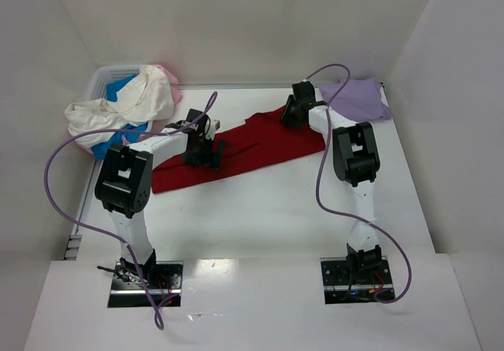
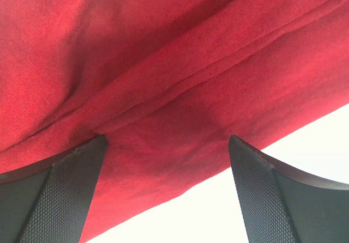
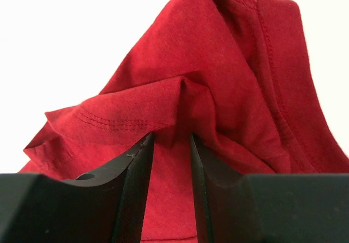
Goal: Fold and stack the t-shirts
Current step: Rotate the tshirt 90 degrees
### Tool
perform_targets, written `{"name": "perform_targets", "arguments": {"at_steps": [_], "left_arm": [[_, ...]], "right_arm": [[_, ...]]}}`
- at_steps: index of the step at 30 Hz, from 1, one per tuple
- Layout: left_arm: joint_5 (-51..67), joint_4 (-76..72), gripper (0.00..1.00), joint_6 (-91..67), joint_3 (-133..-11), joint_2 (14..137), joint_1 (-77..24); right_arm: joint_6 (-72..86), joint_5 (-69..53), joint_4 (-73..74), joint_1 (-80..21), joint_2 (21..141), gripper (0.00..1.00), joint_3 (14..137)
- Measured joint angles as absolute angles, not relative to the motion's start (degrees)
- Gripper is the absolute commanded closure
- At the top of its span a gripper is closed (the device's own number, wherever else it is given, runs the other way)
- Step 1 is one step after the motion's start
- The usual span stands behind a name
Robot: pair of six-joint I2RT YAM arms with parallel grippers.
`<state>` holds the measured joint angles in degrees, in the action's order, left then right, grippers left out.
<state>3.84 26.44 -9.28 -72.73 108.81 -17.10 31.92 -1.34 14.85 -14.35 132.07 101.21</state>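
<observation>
White surface point(image 1: 260, 209) holds the dark red t-shirt point(image 1: 260, 148), lying long from near left to far right. Left tool point(image 2: 166, 194) is wide open over it, holding nothing. Right tool point(image 3: 170, 150) is part open over its far end.

On my overhead feed I see a white table point(image 1: 260, 209), boxed in by plain white walls point(image 1: 236, 20) at the back and on both sides. A white lattice basket point(image 1: 106, 77) sits in the far left corner, close against the left wall. A short slotted metal strip point(image 1: 72, 247) lies by the table's left edge. The near ledge point(image 1: 252, 312) is glossy white with some glare. On both wrist feeds the table shows as flat bright white.
</observation>
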Motion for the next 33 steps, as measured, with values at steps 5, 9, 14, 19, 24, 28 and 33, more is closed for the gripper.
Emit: {"name": "perform_targets", "arguments": {"at_steps": [5, 9, 14, 19, 24, 28, 33], "left_arm": [[3.95, 26.11, 0.00, -9.28, -72.49, 108.79, -17.10], [4.01, 25.78, 0.00, -9.26, -72.31, 108.79, -17.06], [4.05, 25.54, 0.00, -9.23, -72.10, 108.73, -17.06], [3.92, 25.45, 0.00, -9.34, -71.99, 108.60, -17.06], [2.52, 26.11, 0.00, -9.45, -72.12, 108.12, -17.06], [0.80, 26.30, 0.00, -5.34, -72.42, 106.19, -17.10], [2.92, 23.81, 0.00, 7.60, -74.37, 103.96, -16.08]], "right_arm": [[32.58, -2.22, 13.45, -14.31, 132.70, 0.62, 102.65], [33.23, -3.25, 12.82, -14.31, 135.15, 0.62, 107.57], [34.57, -3.92, 12.53, -14.20, 140.68, 0.62, 116.95], [35.83, -4.12, 13.15, -13.39, 142.10, 0.59, 121.62], [35.51, -4.05, 12.69, -11.81, 137.47, 0.49, 116.16], [34.54, -3.92, 12.93, -11.14, 128.40, 0.42, 105.60], [33.21, -5.04, 11.31, -11.05, 115.92, 0.37, 94.72]]}}
